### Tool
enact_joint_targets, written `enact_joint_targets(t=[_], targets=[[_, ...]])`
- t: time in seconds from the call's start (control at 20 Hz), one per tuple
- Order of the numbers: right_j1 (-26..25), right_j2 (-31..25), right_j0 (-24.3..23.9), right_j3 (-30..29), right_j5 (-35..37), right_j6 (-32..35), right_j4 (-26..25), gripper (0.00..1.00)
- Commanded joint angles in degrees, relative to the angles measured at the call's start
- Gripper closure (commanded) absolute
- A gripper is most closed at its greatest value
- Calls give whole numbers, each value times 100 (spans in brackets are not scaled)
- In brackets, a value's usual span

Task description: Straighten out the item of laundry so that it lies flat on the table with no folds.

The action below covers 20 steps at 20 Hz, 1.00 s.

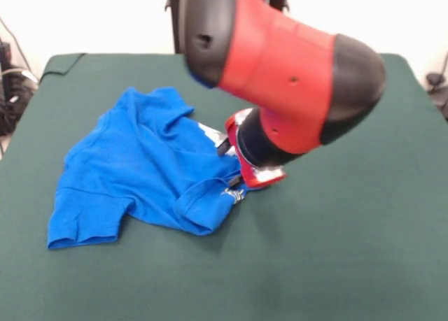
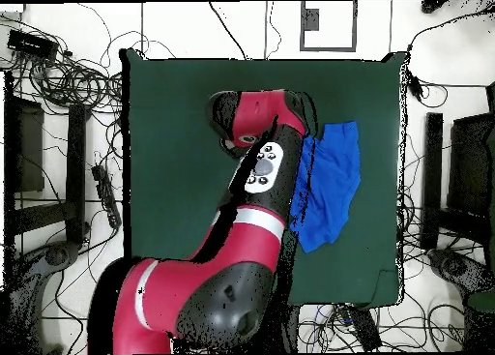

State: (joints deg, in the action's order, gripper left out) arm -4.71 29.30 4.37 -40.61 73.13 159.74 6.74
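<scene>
The bright blue T-shirt (image 1: 140, 167) lies rumpled on the left half of the green table (image 1: 336, 251), with folds along its right edge and one sleeve spread at the front left. Mostly plain blue shows; a bit of the white print is visible by my gripper. My gripper (image 1: 228, 168) is low at the shirt's right edge, touching the bunched cloth there, and the red wrist hides most of it. In the overhead view the shirt (image 2: 329, 182) lies near the right edge of the table (image 2: 174, 129), and the arm (image 2: 261, 167) covers the gripper.
The arm's bulky red and black elbow (image 1: 280, 62) hangs over the table's middle. Cables and equipment (image 2: 68, 80) lie on the floor around the table. The cloth's far left corner (image 1: 63, 59) is turned up.
</scene>
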Motion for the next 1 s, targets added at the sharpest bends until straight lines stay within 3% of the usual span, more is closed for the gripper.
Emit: enact_joint_targets(t=[0.05,0.7,1.0], targets=[[-300,-1504,18,-888,1235,-231,650,0],[-198,-1396,223,-705,1265,62,307,0],[-230,-1102,449,-677,409,249,-81,0]])
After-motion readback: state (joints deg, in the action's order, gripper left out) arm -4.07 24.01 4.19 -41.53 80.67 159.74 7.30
